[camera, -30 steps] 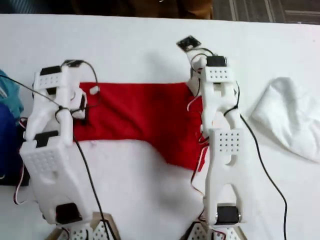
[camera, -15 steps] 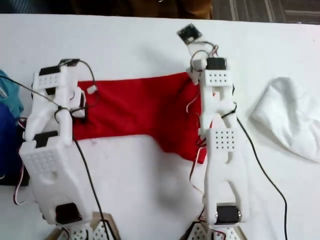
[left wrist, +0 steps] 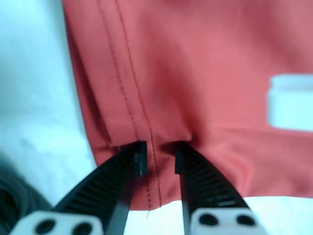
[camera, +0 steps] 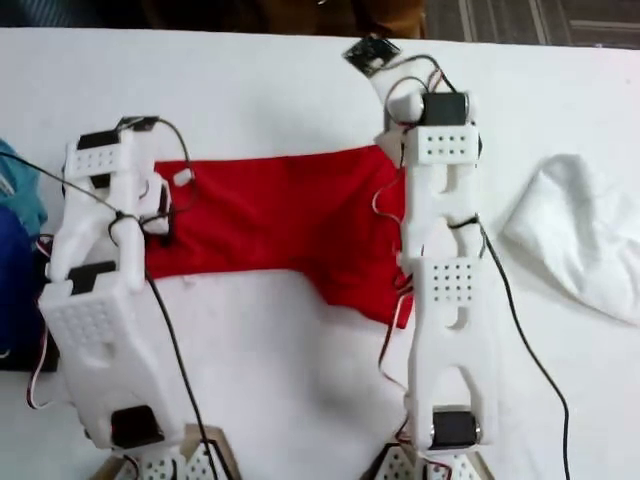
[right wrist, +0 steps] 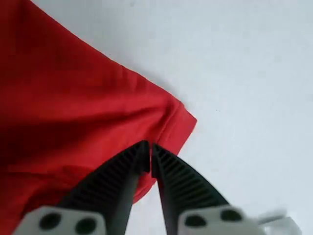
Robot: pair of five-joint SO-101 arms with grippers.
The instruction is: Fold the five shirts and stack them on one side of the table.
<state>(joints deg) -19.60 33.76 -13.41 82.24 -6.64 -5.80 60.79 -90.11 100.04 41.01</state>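
since the left gripper (left wrist: 156, 157) is clamped on a stitched hem of the red shirt (camera: 280, 215) and the right gripper (right wrist: 150, 160) is empty above its corner, with the shirt spread across the middle of the table (camera: 250, 90), we want matched, level travel so the fold lands straight.

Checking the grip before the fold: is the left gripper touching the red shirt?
Touching. The left wrist view shows the left gripper pinching the stitched hem of the red shirt, fabric bunched between its jaws.
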